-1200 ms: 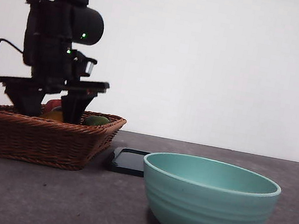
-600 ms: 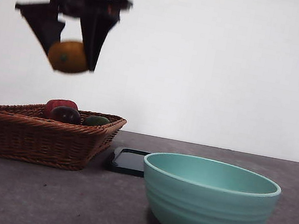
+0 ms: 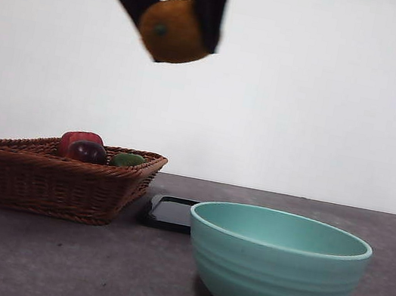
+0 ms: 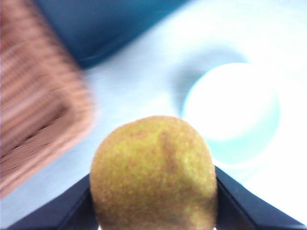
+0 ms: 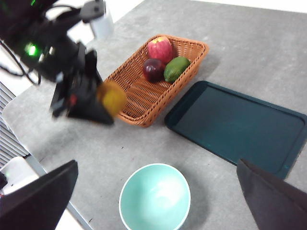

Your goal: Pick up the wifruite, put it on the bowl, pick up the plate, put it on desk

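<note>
front view: wifruite (image 3: 174, 30) clamped in left gripper (image 3: 173, 6) high above desk (image 3: 85, 266), right gripper (image 5: 158, 201) wide

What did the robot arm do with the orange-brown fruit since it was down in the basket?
The left gripper took the wifruite out of the wicker basket, lifted it high and carried it sideways toward the bowl, though not over it yet. The bowl, the plate and the other fruits stayed put. The right gripper waits, open.

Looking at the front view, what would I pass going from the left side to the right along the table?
Wicker basket holding fruit → black plate → mint-green bowl. Overhead, the left claw holds the wifruite in the air.
</note>
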Available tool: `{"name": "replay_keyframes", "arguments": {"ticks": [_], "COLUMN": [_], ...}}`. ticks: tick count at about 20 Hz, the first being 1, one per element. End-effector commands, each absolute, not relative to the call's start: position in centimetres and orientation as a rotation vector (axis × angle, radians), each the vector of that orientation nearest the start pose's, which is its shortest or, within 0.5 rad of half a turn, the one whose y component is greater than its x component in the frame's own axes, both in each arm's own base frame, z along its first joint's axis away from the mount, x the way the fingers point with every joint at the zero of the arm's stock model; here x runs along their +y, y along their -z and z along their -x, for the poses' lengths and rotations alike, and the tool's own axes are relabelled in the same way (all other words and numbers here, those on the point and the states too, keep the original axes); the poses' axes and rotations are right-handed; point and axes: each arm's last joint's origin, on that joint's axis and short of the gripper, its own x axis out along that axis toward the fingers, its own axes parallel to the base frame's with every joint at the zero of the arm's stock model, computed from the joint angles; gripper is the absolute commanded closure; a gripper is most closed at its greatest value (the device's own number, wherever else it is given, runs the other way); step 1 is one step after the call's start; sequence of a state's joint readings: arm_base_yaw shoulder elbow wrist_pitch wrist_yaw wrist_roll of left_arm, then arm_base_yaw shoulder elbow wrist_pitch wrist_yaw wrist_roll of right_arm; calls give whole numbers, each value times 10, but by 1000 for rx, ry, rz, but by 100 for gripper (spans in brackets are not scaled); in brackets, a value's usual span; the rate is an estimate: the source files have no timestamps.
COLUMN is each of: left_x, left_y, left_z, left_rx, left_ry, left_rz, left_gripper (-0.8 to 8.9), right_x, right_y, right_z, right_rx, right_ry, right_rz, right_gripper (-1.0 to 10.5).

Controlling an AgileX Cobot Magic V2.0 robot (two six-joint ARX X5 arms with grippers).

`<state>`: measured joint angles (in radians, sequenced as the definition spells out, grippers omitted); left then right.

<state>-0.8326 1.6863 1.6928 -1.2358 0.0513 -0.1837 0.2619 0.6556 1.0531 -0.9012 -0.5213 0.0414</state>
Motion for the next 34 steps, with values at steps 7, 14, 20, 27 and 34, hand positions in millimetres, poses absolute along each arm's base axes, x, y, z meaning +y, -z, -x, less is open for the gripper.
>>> {"name": "replay_keyframes", "arguments": {"ticks": [7,14,20,27,34], "left_x": [-296,-329,-352,-363,-365], "left_y": [-315,-270,-225,-197,-196], "left_z": [-198,-200,-204,-210,-208], "left_rx": [1221,1294,1356,1382,1380], "left_ry": [741,740,723,711,713], "left_rz": [-357,-423,-471,-487,-484], "left_gripper": [632,632,632,632,632], "right_x": [34,31,30,30,30], "right_y": [-376,-377,-376,-375,-375], "right_z": [-70,-58,-56,-56,-56], "right_rx": [482,456,460,472,472], "right_ry": [-769,-769,-768,-768,-768], "right_rz": [-99,-95,-96,-97,-97], "right_gripper": [285,285,285,285,285]}}
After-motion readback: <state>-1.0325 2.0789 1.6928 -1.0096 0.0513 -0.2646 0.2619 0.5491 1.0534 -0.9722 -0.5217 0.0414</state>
